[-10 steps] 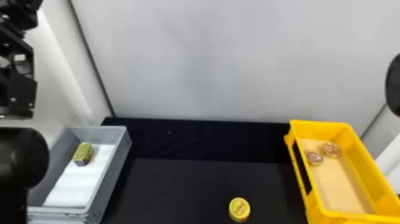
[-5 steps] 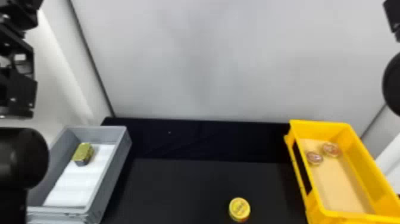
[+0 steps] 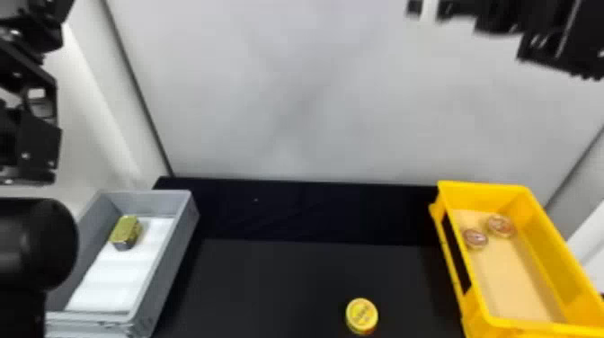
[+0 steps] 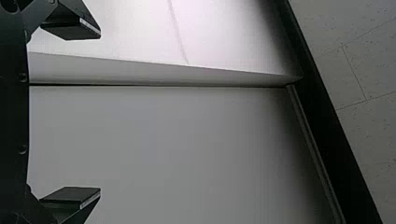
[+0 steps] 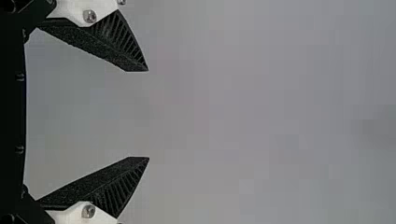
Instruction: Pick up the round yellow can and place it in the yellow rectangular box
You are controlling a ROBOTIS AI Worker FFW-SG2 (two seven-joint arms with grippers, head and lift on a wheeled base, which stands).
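Note:
The round yellow can (image 3: 361, 316) stands on the black table near the head view's bottom edge. To its right is the yellow rectangular box (image 3: 557, 265), holding two small round reddish tins (image 3: 499, 225). My right gripper (image 3: 476, 13) enters at the head view's top right, high above the box and away from the can; in the right wrist view the right gripper (image 5: 148, 114) is open with nothing between its fingers. My left gripper (image 3: 31, 99) is parked at the head view's left edge; in the left wrist view the left gripper (image 4: 100, 114) stands open and holds nothing.
On the left a grey box (image 3: 166, 265) holds a gold-topped rectangular tin (image 3: 126, 231) on a white liner. The black table (image 3: 278, 278) lies between the two boxes, and a pale wall (image 3: 287, 99) rises behind it.
The right arm has swung inward from the head view's right edge, and its gripper now shows across the top right. Left arm, can and boxes have not moved.

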